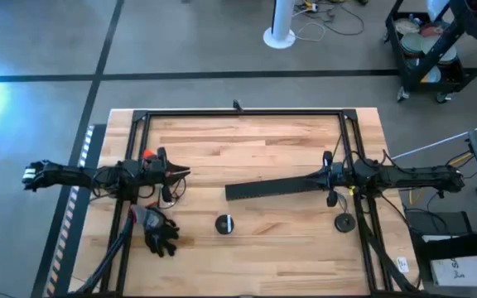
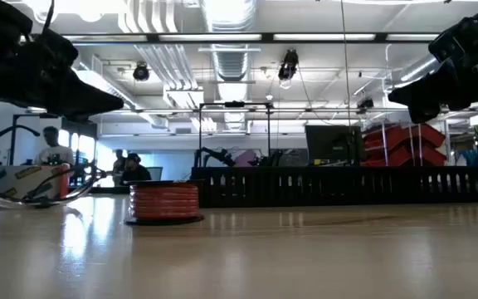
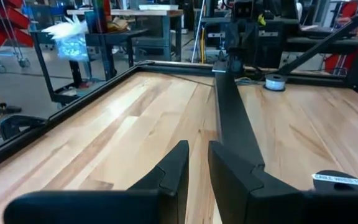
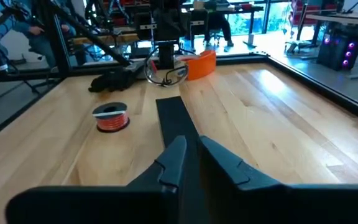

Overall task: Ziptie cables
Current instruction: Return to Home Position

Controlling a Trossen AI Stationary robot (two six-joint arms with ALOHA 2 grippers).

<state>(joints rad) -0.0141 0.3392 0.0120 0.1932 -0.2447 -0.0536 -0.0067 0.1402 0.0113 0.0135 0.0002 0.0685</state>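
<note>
A grey cable coil (image 4: 166, 76) lies on the wood under the left arm, with thin black wire loops (image 1: 168, 196) beside it; the low view shows the coil (image 2: 23, 195) at its left edge. I cannot make out the ziptie. My left gripper (image 1: 185, 172) (image 3: 197, 165) hangs well above the table at the left, its fingers together but for a narrow slit. My right gripper (image 1: 323, 177) (image 4: 192, 152) hangs above the right end of the long black duct (image 1: 272, 187), likewise nearly closed. Neither holds anything.
The comb-toothed duct (image 3: 229, 112) lies across the table's middle. An orange-wound spool (image 1: 224, 223) (image 4: 110, 117) stands near the front; a round disc (image 1: 344, 222) sits at the right. A black glove (image 1: 161, 234) and an orange object (image 1: 147, 155) lie at the left. People sit beyond the table.
</note>
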